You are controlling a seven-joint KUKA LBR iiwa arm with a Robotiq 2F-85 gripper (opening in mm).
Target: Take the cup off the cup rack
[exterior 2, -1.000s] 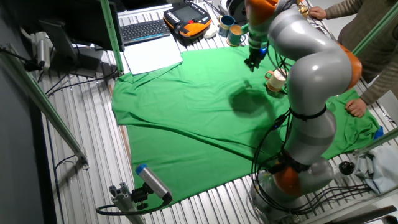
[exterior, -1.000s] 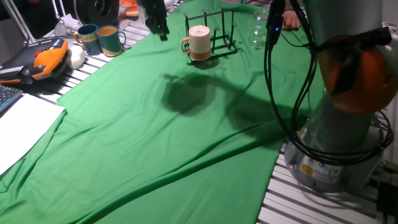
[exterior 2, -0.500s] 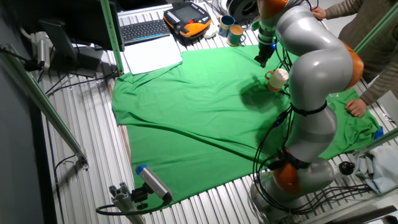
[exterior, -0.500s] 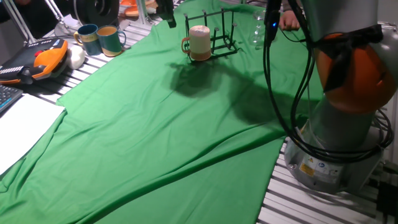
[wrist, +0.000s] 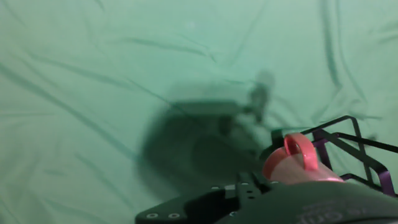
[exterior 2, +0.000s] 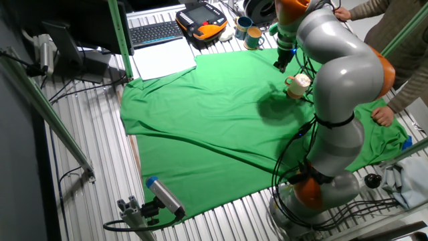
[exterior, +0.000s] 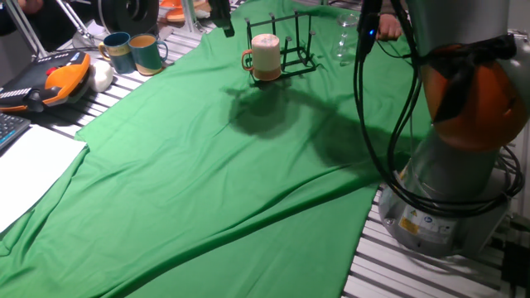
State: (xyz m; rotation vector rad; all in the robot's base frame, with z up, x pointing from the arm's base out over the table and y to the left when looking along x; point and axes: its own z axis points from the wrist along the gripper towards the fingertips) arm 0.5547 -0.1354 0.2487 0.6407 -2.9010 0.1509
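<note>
Gripper (exterior: 222,18) in one fixed view: dark, at the top edge around 11 o'clock of the cup (exterior: 265,55), above and apart from it; jaw spacing cannot be told, nothing seen between the fingers. Cup stands upside down on the cup rack (exterior: 291,51), at the rack's 9 o'clock end, orange-brown handle pointing to 9 o'clock. Rack sits on the green cloth (exterior: 207,182) covering the desk. Two teal-and-tan mugs (exterior: 132,51) stand off the cloth at 9 o'clock of the rack, close together; a clear glass (exterior: 346,40) stands at 3 o'clock of the rack. Large grey and orange arm base (exterior: 455,149) fills the right side. The other fixed view: gripper (exterior 2: 283,60) hangs at 11 o'clock of the cup (exterior 2: 297,84), near but apart; the arm (exterior 2: 334,100) arches over it from 5 o'clock. Orange teach pendant (exterior 2: 202,19) and a keyboard (exterior 2: 155,31) lie beyond the cloth's far edge. Hand view: blurred; the cup's (wrist: 298,165) handle and rim show at lower right, about 4 o'clock, with black rack wires (wrist: 360,149) behind it; dark gripper body along the bottom edge, fingertips not made out; a shadow lies on the cloth (wrist: 124,74) near centre.
</note>
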